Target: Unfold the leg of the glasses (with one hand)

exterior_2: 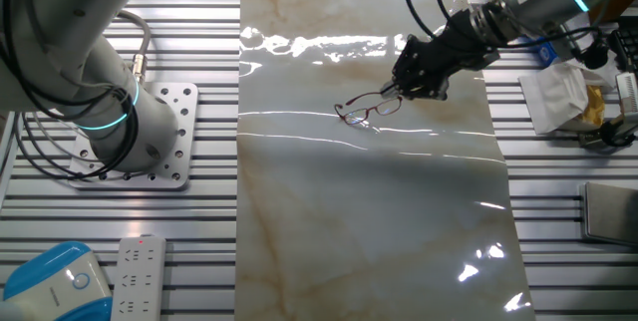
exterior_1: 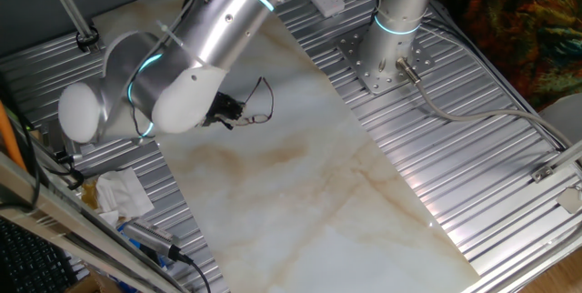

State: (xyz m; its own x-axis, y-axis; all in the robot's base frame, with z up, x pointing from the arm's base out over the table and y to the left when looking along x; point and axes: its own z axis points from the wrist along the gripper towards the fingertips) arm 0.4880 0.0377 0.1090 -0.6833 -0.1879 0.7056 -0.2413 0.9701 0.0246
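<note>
The glasses (exterior_2: 367,110) are thin dark reddish wire-frame spectacles held above the pale marble sheet (exterior_2: 379,211), lenses toward the left. In one fixed view they show as thin wire loops (exterior_1: 262,111) just right of the arm's wrist. My black gripper (exterior_2: 395,90) comes in from the right and its fingertips meet the right end of the frame, where a leg joins. The fingers look closed together on that end. In one fixed view the gripper (exterior_1: 233,113) is mostly hidden under the silver-white arm (exterior_1: 209,29).
A second arm's base (exterior_2: 120,132) stands on the slatted metal table at the left. A power strip (exterior_2: 138,271) and a blue-white device (exterior_2: 55,281) lie at the front left. Crumpled white paper (exterior_2: 560,92) and clutter lie right of the sheet.
</note>
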